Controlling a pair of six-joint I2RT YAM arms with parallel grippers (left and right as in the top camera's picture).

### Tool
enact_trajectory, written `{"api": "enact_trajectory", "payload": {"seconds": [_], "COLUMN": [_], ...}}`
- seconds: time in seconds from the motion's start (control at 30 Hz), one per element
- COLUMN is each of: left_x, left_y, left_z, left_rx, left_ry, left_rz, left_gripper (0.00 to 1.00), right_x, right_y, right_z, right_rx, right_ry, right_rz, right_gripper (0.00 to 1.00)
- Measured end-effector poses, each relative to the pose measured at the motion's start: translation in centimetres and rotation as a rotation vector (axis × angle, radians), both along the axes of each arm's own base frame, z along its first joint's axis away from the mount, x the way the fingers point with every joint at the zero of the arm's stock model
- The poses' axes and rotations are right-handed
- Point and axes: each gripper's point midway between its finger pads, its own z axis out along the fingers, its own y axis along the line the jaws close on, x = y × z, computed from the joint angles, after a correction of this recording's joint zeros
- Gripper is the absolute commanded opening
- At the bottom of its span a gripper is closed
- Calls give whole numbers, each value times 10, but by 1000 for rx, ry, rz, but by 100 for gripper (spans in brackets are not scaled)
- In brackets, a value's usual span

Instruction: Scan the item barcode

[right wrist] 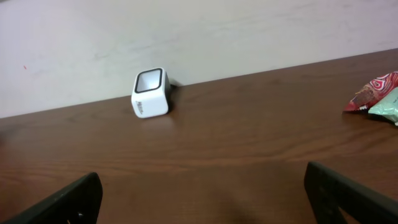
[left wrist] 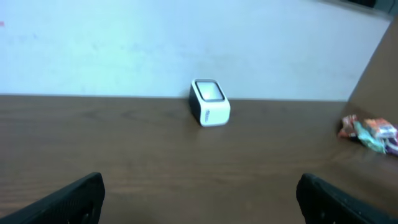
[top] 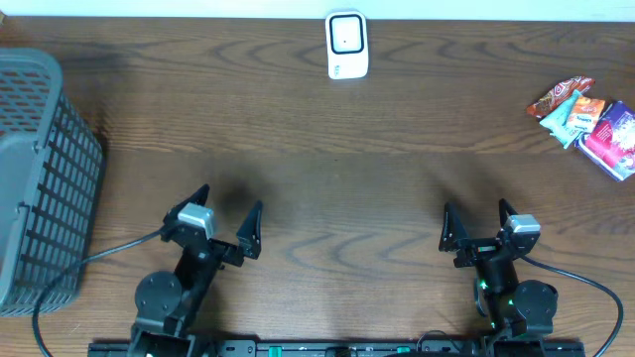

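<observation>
- Overhead view: a small heap of colourful foil snack packets (top: 587, 123) was noted at the far right edge of the dark wooden table (top: 327, 178), well apart from both arms. The right gripper (top: 478, 226) was judged the nearer, with the heap ahead of it and off to its right. The left gripper (top: 226, 214) was noted near a grey plastic mesh basket (top: 40, 178). Both grippers were seen spread wide and empty. A white boxy barcode scanner (top: 346, 45) was recorded at the far edge, between the arms.
- Left wrist view: the scanner (left wrist: 209, 102) was seen ahead, the packets (left wrist: 369, 132) far right.
- Right wrist view: the packets (right wrist: 377, 93) were cut by the right frame edge; their long axis could not be told.
</observation>
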Motion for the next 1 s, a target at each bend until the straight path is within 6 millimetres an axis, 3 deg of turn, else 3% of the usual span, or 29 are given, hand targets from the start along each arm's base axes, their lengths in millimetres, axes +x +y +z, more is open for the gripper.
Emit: {"api": "enact_trajectory", "payload": {"seconds": [0.2, 0.67, 1.0], "left_x": [1, 2, 1], "left_y": [12, 31, 38], "left_z": [-14, -11, -48], "left_rx": [-4, -10, 66], "left_ry": [-21, -102, 33], "left_rz": [49, 128, 155], "left_gripper": [98, 98, 98], "right_x": [0, 0, 0], "right_y": [0, 0, 0], "right_z": [0, 0, 0], "right_rx": [0, 0, 0], "right_ry": [0, 0, 0], "right_rz": [0, 0, 0], "right_gripper": [99, 99, 99]}}
